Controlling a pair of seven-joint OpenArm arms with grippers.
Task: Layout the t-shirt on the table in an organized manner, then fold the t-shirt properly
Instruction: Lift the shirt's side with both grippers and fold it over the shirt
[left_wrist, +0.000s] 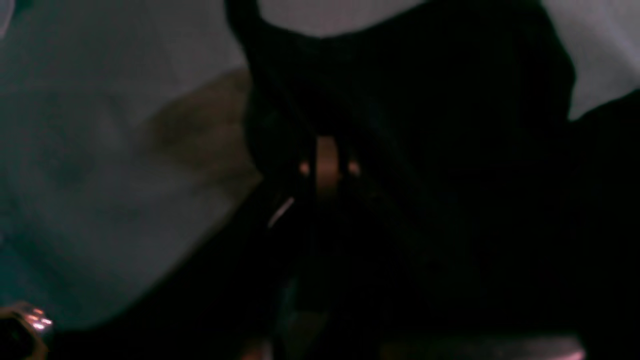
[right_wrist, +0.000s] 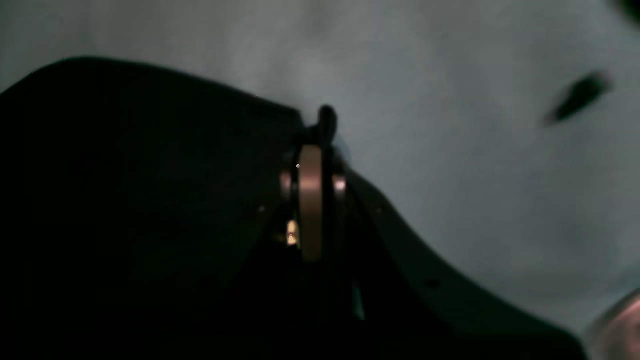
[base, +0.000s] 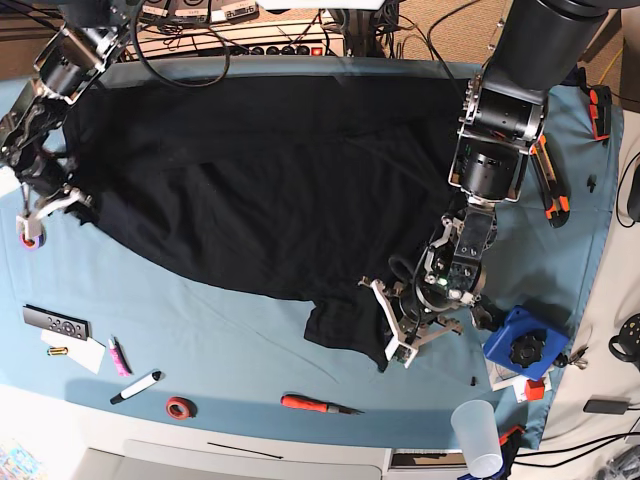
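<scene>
Black cloth fills most of your scene: the shirt (base: 265, 220) lies spread across the table (base: 230, 350), rumpled at its near right corner. Your left gripper (left_wrist: 322, 155) is clamped on the shirt near that corner; your right gripper (right_wrist: 320, 150) pinches its edge at the scene's far left.

The corner of the black t-shirt (right_wrist: 150, 175) is pinched between the closed jaws of the right gripper (right_wrist: 320, 140), with a small tuft pushed up at the tips. Dark fabric is spread to the left of the jaws, and pale tablecloth (right_wrist: 450, 165) is seen to their right, where a blurred dark object (right_wrist: 580, 95) is lying.
</scene>
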